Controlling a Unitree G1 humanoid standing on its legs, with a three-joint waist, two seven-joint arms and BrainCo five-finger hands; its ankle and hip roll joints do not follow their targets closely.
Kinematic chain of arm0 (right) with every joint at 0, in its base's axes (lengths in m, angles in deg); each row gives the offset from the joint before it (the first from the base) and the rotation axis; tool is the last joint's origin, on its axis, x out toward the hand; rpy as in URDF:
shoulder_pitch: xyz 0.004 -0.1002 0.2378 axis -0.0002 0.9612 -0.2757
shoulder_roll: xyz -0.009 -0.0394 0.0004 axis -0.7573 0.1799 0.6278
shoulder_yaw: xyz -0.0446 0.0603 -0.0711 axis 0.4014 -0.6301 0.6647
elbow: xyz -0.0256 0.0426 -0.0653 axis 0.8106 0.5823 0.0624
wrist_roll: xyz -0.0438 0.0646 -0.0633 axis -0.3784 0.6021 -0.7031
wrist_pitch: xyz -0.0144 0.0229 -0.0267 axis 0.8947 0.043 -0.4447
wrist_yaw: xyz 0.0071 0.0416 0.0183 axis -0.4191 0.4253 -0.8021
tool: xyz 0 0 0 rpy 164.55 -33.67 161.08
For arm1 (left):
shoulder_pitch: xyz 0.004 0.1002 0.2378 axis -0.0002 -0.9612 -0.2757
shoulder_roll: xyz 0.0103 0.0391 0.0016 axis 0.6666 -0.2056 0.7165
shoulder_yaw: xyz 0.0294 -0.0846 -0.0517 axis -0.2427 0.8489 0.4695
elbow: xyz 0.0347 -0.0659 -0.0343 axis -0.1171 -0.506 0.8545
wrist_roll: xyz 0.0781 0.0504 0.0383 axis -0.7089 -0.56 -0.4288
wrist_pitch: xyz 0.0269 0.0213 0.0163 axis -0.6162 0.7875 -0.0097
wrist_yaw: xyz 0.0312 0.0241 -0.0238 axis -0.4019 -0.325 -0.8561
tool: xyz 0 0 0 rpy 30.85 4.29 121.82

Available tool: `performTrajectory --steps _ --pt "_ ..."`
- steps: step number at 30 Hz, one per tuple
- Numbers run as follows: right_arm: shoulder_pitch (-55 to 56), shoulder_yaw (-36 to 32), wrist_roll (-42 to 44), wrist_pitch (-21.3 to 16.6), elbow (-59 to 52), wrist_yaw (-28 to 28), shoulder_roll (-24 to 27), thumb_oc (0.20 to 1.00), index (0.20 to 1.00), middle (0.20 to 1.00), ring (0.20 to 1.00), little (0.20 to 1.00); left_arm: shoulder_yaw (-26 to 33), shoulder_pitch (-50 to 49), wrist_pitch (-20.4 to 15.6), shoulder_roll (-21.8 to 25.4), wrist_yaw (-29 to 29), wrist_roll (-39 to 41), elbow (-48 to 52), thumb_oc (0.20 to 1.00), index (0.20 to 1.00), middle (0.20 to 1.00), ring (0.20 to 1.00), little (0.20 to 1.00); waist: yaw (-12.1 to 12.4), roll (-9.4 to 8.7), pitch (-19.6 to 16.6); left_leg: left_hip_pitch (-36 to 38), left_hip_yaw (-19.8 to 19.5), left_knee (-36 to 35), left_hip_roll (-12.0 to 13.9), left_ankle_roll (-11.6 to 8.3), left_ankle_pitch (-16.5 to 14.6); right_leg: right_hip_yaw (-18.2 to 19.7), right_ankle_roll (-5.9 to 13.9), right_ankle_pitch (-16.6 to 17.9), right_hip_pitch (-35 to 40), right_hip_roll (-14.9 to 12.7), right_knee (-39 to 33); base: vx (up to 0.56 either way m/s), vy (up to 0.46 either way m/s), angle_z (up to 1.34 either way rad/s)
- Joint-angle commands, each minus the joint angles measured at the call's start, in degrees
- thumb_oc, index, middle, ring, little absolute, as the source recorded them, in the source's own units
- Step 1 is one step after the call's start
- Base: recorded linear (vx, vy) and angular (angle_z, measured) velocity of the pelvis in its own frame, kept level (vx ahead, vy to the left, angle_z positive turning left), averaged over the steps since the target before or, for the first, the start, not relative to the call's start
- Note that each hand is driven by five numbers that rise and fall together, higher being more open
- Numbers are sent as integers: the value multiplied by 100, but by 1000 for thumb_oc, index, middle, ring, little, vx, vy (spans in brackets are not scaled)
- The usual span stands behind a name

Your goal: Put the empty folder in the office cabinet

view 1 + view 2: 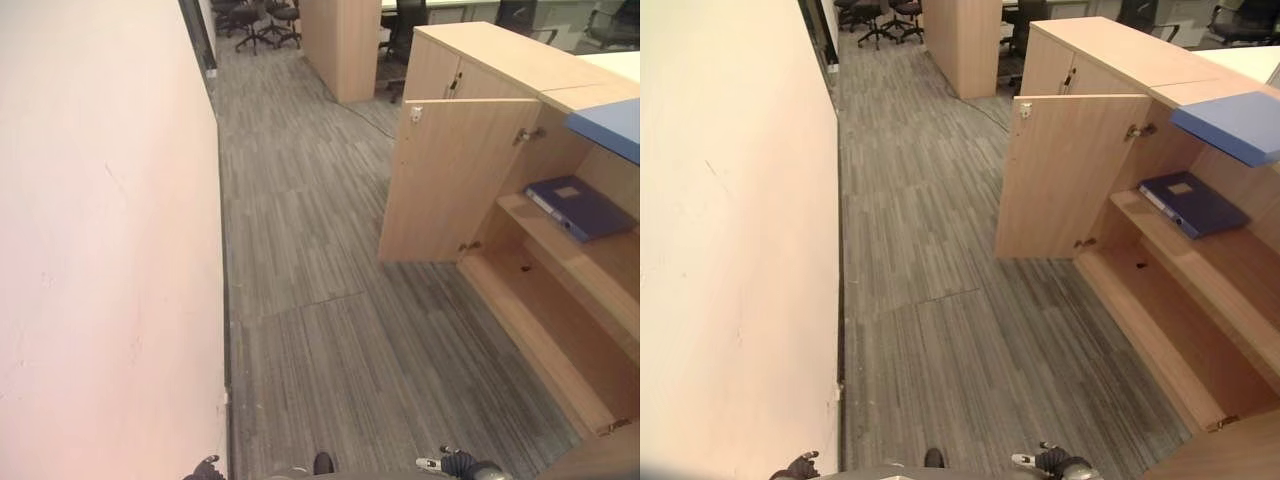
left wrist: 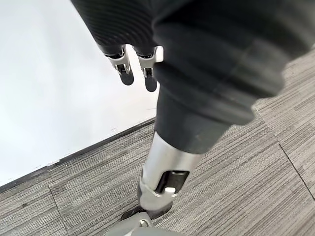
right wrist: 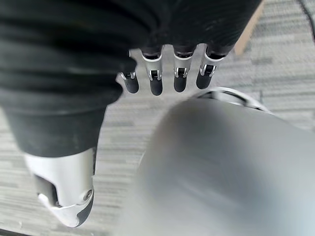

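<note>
The folder [image 1: 582, 206] is dark blue with a pale label on its cover, and it lies flat on the upper shelf [image 1: 560, 245] of the open office cabinet [image 1: 520, 70], far right in the scene. One such folder is on that shelf; a second, lighter blue flat thing [image 1: 612, 125] sits on the cabinet top above it, at the right edge. The cabinet has one door [image 1: 450, 180] swung open towards the left, and two shelves show inside, the lower one [image 1: 530, 320] bare. Both hands hang low and near, well apart from the folder. The left hand [image 2: 129, 66] has its fingers relaxed and holds nothing; the right hand [image 3: 167, 73] likewise hangs with straight fingers, empty. A pale wall [image 1: 100, 250] runs along the left, grey carpet floor [image 1: 300, 250] between, and office chairs [image 1: 262, 20] stand far off
</note>
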Motion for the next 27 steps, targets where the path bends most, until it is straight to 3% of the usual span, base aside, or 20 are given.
performTrajectory --steps 1,5,7,10,14,15,17,19,20,21,22,23,27 --pt "-274 109 289 -87 53 -109 38 1000 1000 1000 1000 1000 171 133 -34 116 22 -6 -126 1000 1000 1000 1000 1000 -77 -177 284 387 -144 51 -76 -525 -552 -432 122 1716 -46 730 -1866 96 -31 -3" --pt "-312 101 309 -85 121 -104 53 1000 1000 1000 1000 1000 144 126 -18 75 85 -129 -199 1000 1000 1000 1000 1000 -152 -270 277 536 -182 51 -144 -531 -689 -506 180 1973 -137 1122 -2561 188 -45 -4" --pt "-208 16 302 -74 364 -99 44 1000 1000 1000 1000 1000 162 72 -14 34 197 -287 -319 1000 1000 1000 1000 1000 -215 -389 238 788 -301 51 -253 -538 -931 -719 228 2175 -125 1316 -3149 473 -140 24" --pt "-52 2 186 -57 582 -99 54 1000 1000 1000 1000 1000 152 -18 11 -39 263 -404 -413 1000 1000 1000 1000 1000 -222 -397 31 1014 -307 51 -177 -580 -1201 -846 71 2007 186 1341 -3347 374 -137 34" --pt "56 -101 187 -13 785 -78 88 1000 1000 1000 1000 1000 138 -73 37 -73 320 -385 -504 1000 1000 1000 1000 1000 -347 -274 -64 1282 -233 173 212 -781 -1333 -617 -113 1699 258 1472 -3094 340 -161 10" --pt "92 -182 309 -23 820 -75 104 1000 1000 1000 1000 1000 109 -46 32 -90 375 -312 -483 1000 1000 1000 1000 1000 -446 -256 -68 1217 -110 731 486 -924 -1365 -471 -222 1524 360 1502 -2952 377 -223 -3" --pt "95 -192 423 -4 825 -47 112 1000 1000 1000 1000 1000 102 -16 23 -84 376 -219 -434 1000 1000 1000 1000 1000 -513 -263 -60 1058 13 1581 785 -1077 -1041 -294 -371 1360 576 1617 -2909 347 -240 -13" --pt "75 -134 446 4 802 -37 132 1000 1000 1000 1000 1000 127 28 16 -64 321 -84 -331 1000 1000 1000 1000 1000 -466 -342 -9 599 12 3080 1038 -1076 -496 -82 -617 1143 862 1730 -2926 236 -216 -33" --pt "74 -136 446 4 802 -37 130 1000 1000 1000 1000 1000 126 29 17 -63 321 -83 -330 1000 1000 1000 1000 1000 -468 -335 -12 564 -1 3136 1061 -1091 -516 -88 -630 1138 855 1747 -2928 247 -286 -46" --pt "27 -96 440 18 766 -75 163 1000 1000 1000 1000 1000 138 112 26 -80 224 47 -193 1000 1000 1000 1000 1000 -341 -457 89 14 -159 4573 1146 -1036 -62 84 -856 974 1119 1824 -2961 157 -201 -57" --pt "25 -99 439 19 765 -75 162 1000 1000 1000 1000 1000 137 114 27 -80 224 48 -192 1000 1000 1000 1000 1000 -348 -441 84 -25 -180 4625 1172 -1049 -79 73 -867 969 1108 1846 -2961 305 -274 -90" --pt "-4 -46 409 46 740 -99 189 1000 1000 1000 1000 1000 74 191 -9 -141 142 136 -24 1000 1000 1000 1000 1000 -234 -553 136 -591 -171 5007 1216 -886 -160 288 -949 815 1329 1823 -3017 194 -74 -84" --pt "-58 10 365 44 707 -153 257 1000 1000 1000 1000 1000 -263 299 -84 -199 93 -36 269 1000 1000 1000 1000 1000 -65 -629 164 -1321 -348 4402 970 -657 -495 709 -858 754 1581 1693 -3089 183 44 -79"
